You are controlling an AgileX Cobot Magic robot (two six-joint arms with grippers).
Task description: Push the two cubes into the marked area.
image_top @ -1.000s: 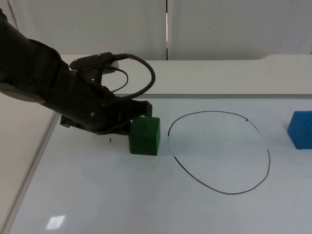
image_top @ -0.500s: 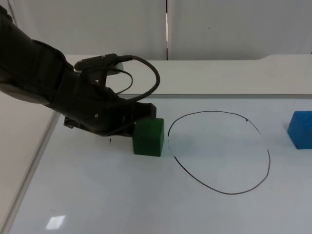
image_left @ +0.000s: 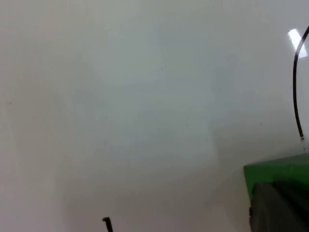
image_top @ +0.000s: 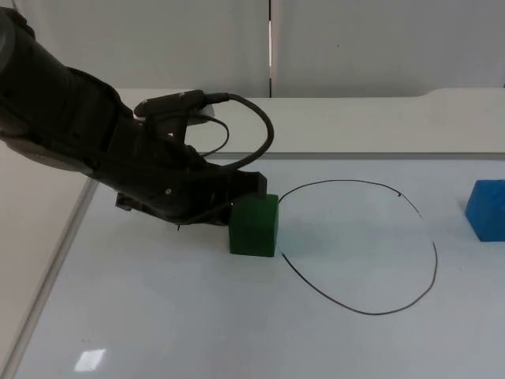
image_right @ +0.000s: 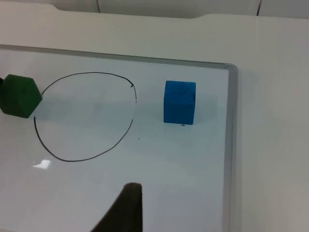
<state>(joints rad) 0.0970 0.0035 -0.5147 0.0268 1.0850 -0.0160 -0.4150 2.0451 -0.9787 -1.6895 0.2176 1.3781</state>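
On the white table (image_top: 158, 316), centre frame, a hand-drawn ring (image_top: 433, 260) marks the goal; left gripper (image_top: 245, 189), jaw state impossible to tell, presses the green cube (image_top: 254, 226) at the ring's left edge, not yet inside; blue cube (image_top: 485, 209) waits untouched far right, right gripper (image_right: 126, 209) idle

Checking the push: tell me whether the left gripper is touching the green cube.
Touching. In the top view the left gripper sits flush against the green cube with no gap, and the left wrist view shows the cube's green surface directly against the black fingertip.
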